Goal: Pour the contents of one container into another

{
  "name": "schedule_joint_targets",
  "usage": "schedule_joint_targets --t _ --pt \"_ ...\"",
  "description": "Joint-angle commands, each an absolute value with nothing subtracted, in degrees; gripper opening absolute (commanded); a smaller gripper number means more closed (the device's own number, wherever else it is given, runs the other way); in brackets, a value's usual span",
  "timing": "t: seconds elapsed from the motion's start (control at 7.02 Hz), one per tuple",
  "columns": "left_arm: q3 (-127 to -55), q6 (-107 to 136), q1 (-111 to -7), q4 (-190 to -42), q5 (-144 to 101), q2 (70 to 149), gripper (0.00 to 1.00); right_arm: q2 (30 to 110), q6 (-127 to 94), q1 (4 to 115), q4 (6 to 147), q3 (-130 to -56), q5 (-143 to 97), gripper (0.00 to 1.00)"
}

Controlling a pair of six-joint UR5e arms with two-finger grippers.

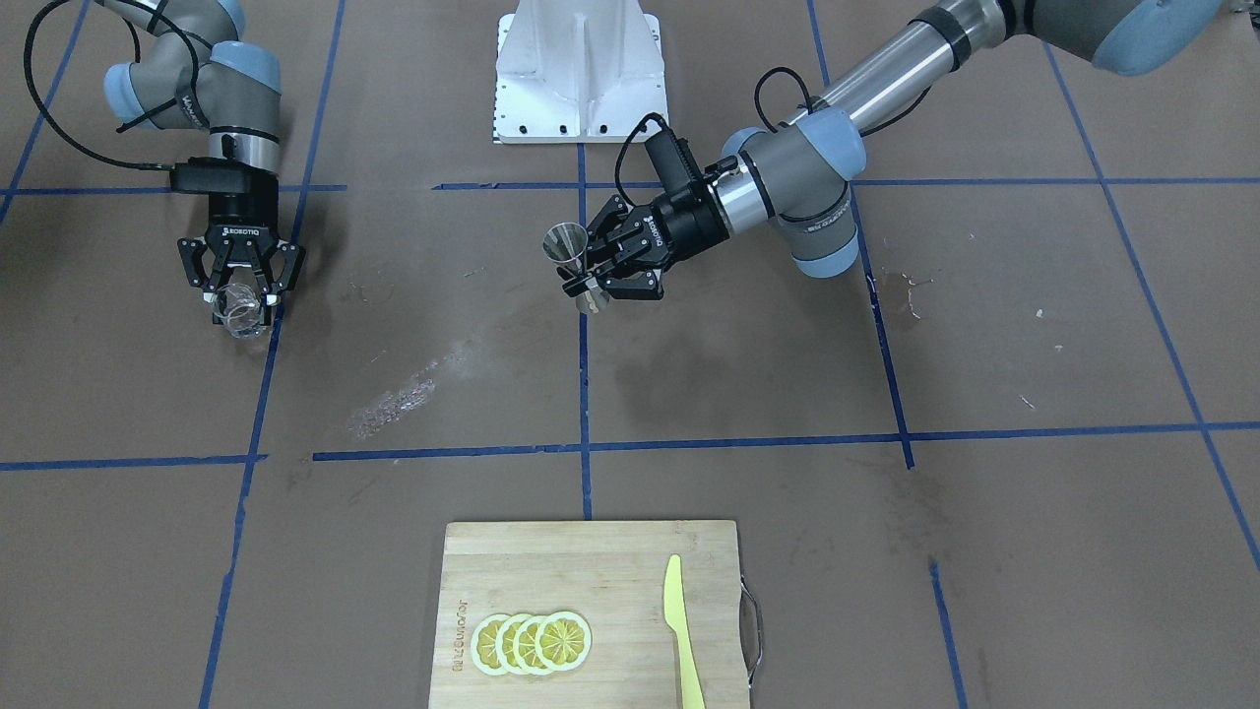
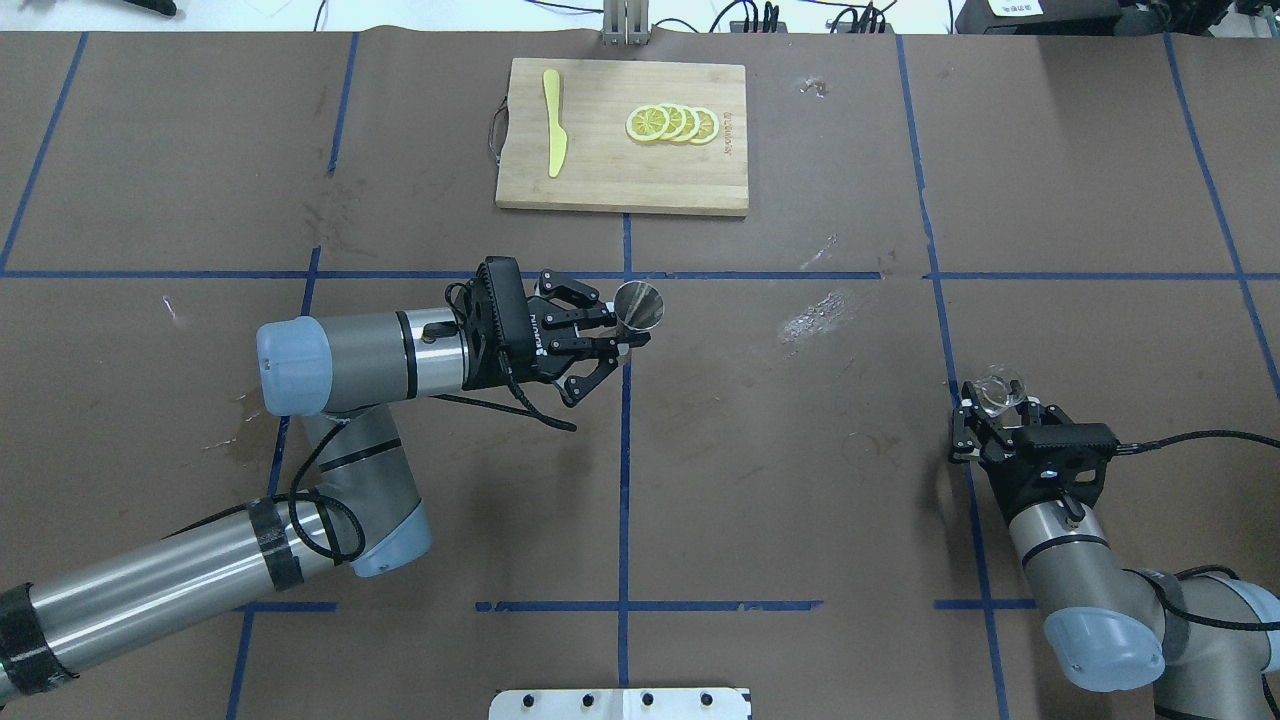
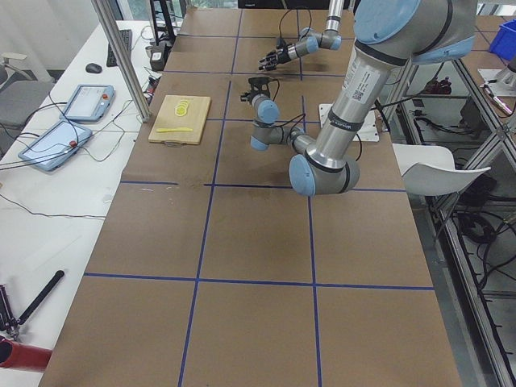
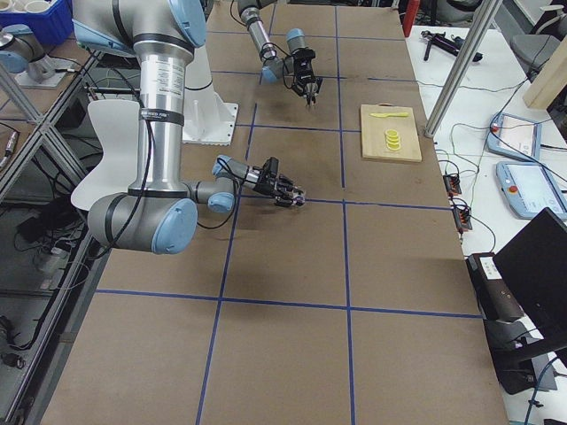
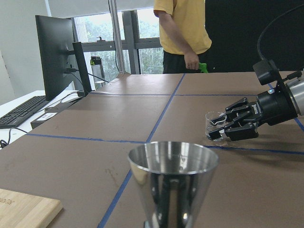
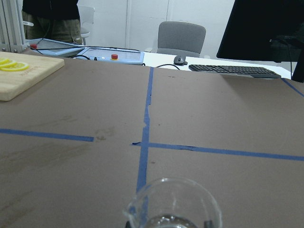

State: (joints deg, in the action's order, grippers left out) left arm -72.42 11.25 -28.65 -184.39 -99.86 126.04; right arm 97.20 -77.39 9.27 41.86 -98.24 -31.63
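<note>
Gripping jigger [image 2: 638,305] at waist with left gripper [image 2: 618,338], jaws closed on it, upright, near cutting board [image 2: 620,180] on robot's side. Pinching glass cup [image 2: 1000,390] in right gripper [image 2: 992,408], well apart from board, off toward robot's right. Risk of spilling in transit, or overshooting jigger's small mouth through fast tipping.

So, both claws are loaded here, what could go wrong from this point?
The glass cup in the right claw sits far from the jigger in the left claw, so alignment may be off and the pour could miss the jigger's small mouth. The wet-looking patch on the table hints spills happen easily.
</note>
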Motion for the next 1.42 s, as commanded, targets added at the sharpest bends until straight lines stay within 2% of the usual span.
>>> schedule_joint_targets --t 0.0,0.43,0.71,1.0,1.28 --pt "-72.42 11.25 -28.65 -184.39 -99.93 126.04 0.00 94.86 -69.92 10.71 31.78 -97.91 -29.55 0.00" --pt "-72.42 11.25 -28.65 -184.39 -99.84 126.04 0.00 94.31 -52.61 13.96 29.10 -98.26 -30.15 0.00" --pt "-72.42 11.25 -28.22 -184.39 -99.84 126.04 0.00 94.04 -39.01 14.93 20.51 -100.10 -32.94 0.00" --pt "-72.42 11.25 -27.86 -184.31 -99.76 126.12 0.00 92.04 -31.50 14.86 21.17 -106.14 -33.83 0.00" --pt "-72.42 11.25 -27.86 -184.31 -99.40 126.12 0.00 84.68 -31.20 14.94 30.17 -107.74 -34.37 0.00"
